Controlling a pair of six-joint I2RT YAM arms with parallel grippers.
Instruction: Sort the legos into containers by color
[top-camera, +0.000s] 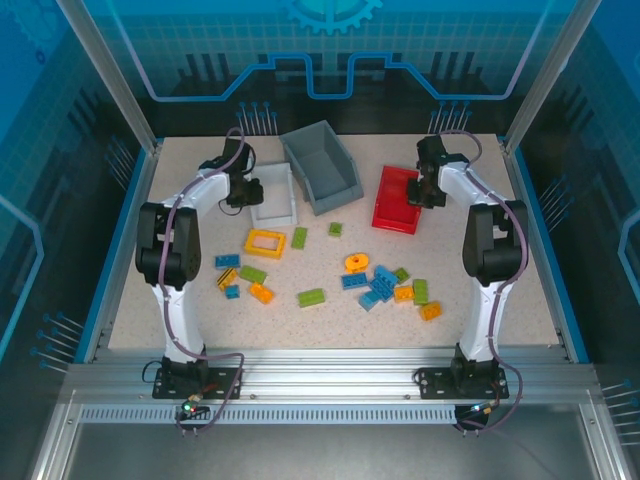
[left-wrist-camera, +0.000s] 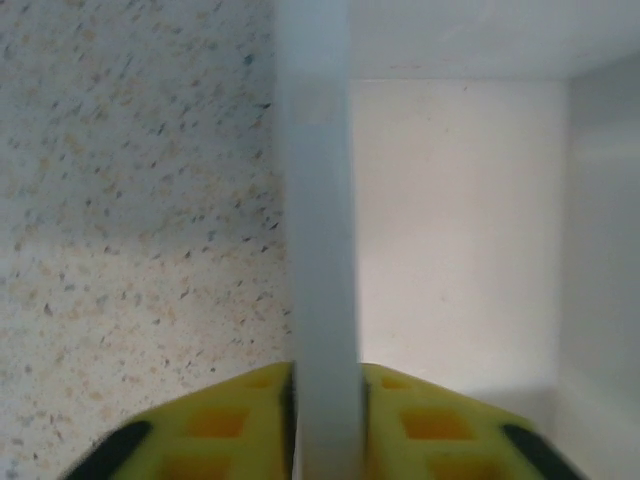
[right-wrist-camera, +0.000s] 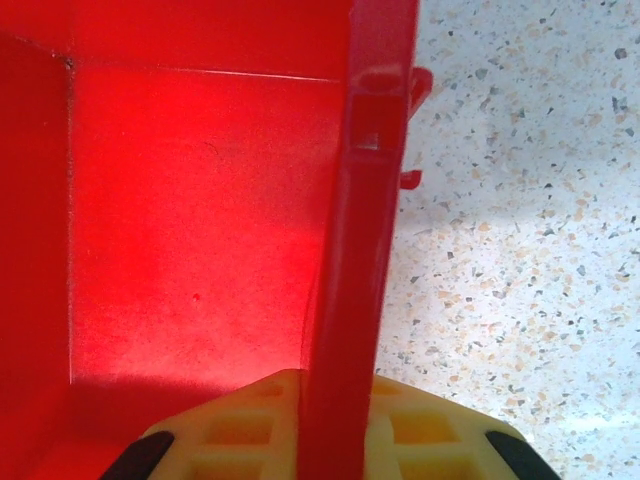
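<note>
My left gripper is opening around the left wall of the white bin, one yellow finger on each side of the rim. My right gripper is shut on the right wall of the red bin. Both bins look empty inside. The dark grey bin stands tilted between them at the back. Legos lie scattered on the speckled table: a square yellow frame, a round yellow piece, green bricks and a cluster of blue ones.
The table's blue raised edges run along left and right. Both arms reach from the near rail up the sides to the back. Bare speckled tabletop lies between the loose legos and the near edge.
</note>
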